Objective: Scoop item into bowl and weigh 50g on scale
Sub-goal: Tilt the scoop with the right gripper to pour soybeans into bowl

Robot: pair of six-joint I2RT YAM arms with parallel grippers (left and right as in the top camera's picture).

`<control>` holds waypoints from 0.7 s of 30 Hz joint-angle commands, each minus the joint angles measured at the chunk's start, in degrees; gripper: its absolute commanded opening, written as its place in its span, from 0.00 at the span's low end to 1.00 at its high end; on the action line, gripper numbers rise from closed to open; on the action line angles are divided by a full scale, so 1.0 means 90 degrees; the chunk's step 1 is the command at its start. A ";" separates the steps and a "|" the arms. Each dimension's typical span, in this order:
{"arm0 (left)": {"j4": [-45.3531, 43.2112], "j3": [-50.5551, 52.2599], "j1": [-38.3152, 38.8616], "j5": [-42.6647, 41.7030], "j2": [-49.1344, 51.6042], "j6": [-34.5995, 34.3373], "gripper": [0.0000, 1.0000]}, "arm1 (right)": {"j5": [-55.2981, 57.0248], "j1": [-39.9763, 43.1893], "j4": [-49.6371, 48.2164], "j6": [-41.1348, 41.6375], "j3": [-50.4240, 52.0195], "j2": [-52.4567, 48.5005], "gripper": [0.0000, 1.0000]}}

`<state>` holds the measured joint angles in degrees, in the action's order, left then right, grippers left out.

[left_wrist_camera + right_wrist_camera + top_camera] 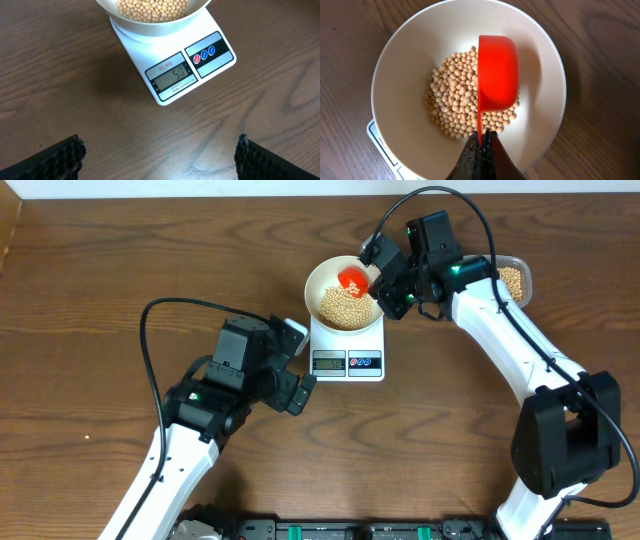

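Well, the job looks almost done. The white bowl [326, 274] sits right on top of the scale [347, 363], and a good pile of little tan beans [343, 307] lies in it. From the left wrist view, the screen [173, 77] on the front of the scale seems to say 50, which is the number wanted.

Above the scale, the right gripper [481, 137] pinches the thin handle of the red scoop [497, 71]. The scoop is tipped over the beans, inside the bowl. I cannot tell if any beans are left in it.

The left gripper [160, 159] is just to the left of the scale, its fingers wide apart and holding nothing.

The clear tub [514, 280] with more beans is well to the right of the scale.

I think what is left is to lift the scoop away and see that the number stays at 50.
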<state>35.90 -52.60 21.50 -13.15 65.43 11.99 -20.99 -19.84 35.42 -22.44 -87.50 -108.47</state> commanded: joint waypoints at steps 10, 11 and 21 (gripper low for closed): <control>0.0007 0.0039 0.0007 0.0087 0.0019 -0.0029 0.98 | -0.1695 0.0393 -0.0007 0.0561 -0.0063 0.0231 0.01; 0.0007 0.0039 0.0007 0.0085 0.0019 -0.0029 0.98 | -0.1919 0.0491 -0.0010 0.0639 -0.0063 0.0231 0.01; 0.0007 0.0039 0.0007 0.0085 0.0019 -0.0029 0.98 | -0.2407 0.0692 0.0000 0.0685 -0.0063 0.0231 0.01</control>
<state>35.90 -52.60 21.50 -13.15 65.41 11.99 -39.35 -13.91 35.33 -17.10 -87.50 -108.47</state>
